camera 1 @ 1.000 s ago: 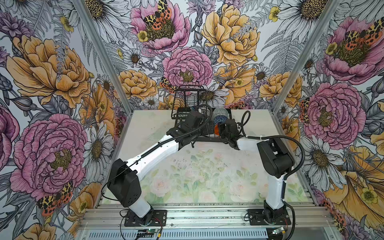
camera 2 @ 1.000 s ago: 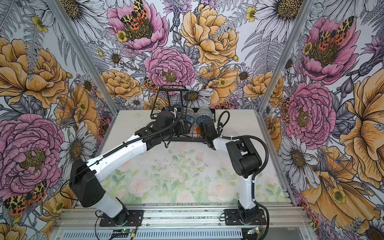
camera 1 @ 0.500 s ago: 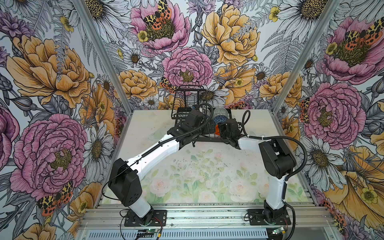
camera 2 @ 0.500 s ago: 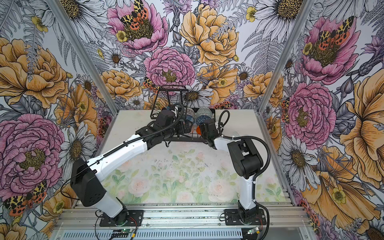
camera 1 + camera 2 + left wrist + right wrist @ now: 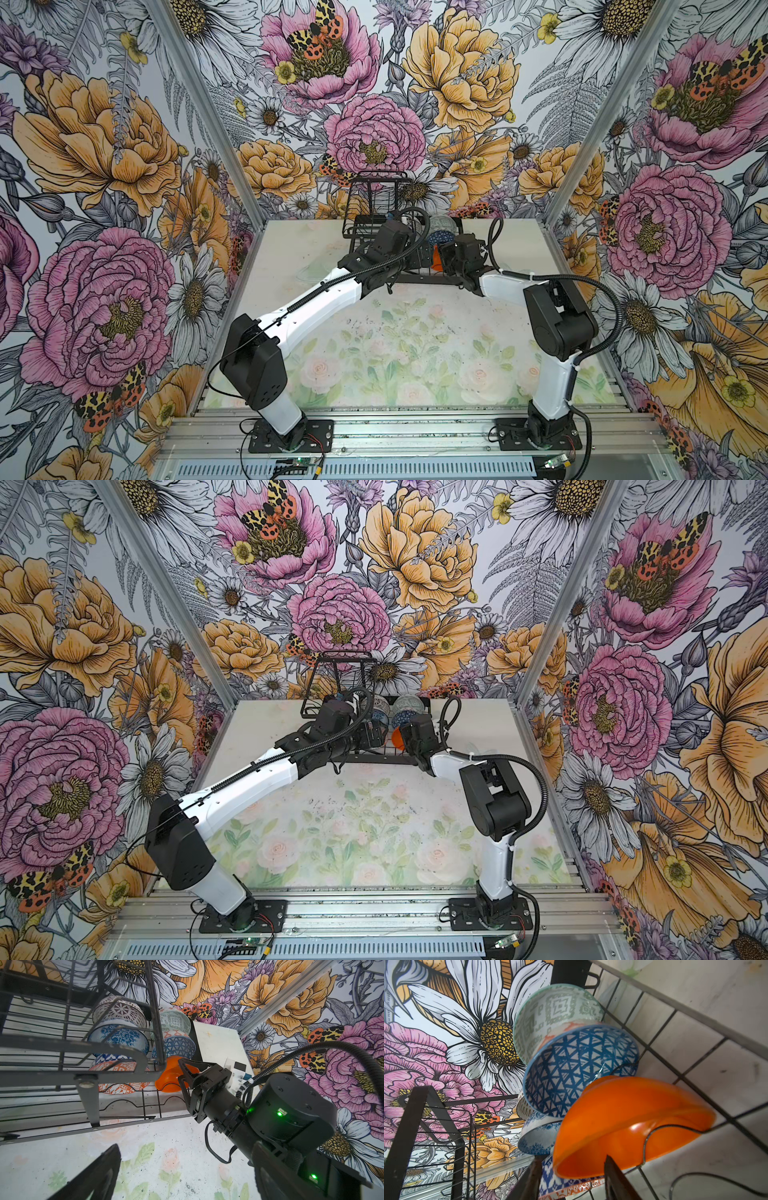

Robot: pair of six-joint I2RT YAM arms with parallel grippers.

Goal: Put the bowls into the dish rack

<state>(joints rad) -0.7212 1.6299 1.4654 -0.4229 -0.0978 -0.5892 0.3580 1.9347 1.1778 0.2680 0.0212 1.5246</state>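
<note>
In both top views the dish rack [image 5: 428, 280] [image 5: 374, 760] stands at the far end of the table [image 5: 395, 332], and both arms reach to its front edge. The left gripper [image 5: 374, 737] hangs just before the rack. The right gripper [image 5: 444, 255] [image 5: 405, 734] is at the orange bowl [image 5: 435, 260] [image 5: 397, 738], which sits in the rack's lower base near its right front corner. Behind it a top view shows the blue-triangle bowl [image 5: 401, 720] and the grey-green bowl [image 5: 409, 704].

In the left wrist view, both fingers [image 5: 97, 1169] of the left gripper show over the table. Its jaws are spread wide and carry nothing. The right gripper [image 5: 181, 1069] has its jaws astride the orange bowl's [image 5: 168, 1080] rim. The other bowls stand on edge in two rows: the dark-and-white bowl [image 5: 118, 1009], blue-flowered bowl [image 5: 118, 1036] and orange-white bowl [image 5: 122, 1076], then the grey-green [image 5: 172, 1022] and blue-triangle [image 5: 176, 1047] ones. A small label [image 5: 282, 1111] beside a green light on the right arm's joint is too small to read.

In the right wrist view, the orange bowl [image 5: 633, 1122] lies tilted on the base's wavy wires, touching the blue-triangle bowl [image 5: 564, 1076]. The right jaws are partly apart: one finger [image 5: 616, 1180] crosses in front of the bowl's wall, and on the other side a gap shows beside the rim (no clamp on the bowl, as far as can be seen)
</note>
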